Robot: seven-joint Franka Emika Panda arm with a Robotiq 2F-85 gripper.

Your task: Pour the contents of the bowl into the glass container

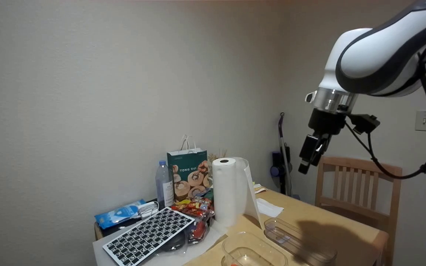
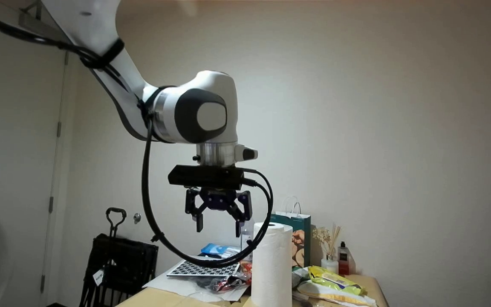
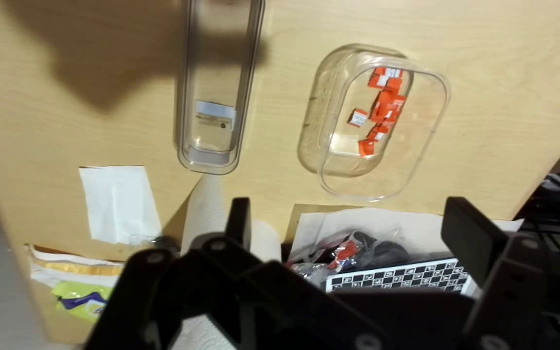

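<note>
Black gripper (image 2: 219,226), jaws spread wide, hangs well above the table (image 3: 503,107). Wrist view: clear bowl (image 3: 326,112) at 2 o'clock, orange packets (image 3: 385,104) inside, their print illegible; long clear container (image 3: 214,82) at 11 o'clock, label (image 3: 214,114) within its outline, too small to read. In an exterior view, green bag (image 1: 189,177) at 7 o'clock, lettering begins "TONG", second word uncertain.

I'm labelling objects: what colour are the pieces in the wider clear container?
The pieces are orange-red with white patches, clearest in the wrist view.
</note>
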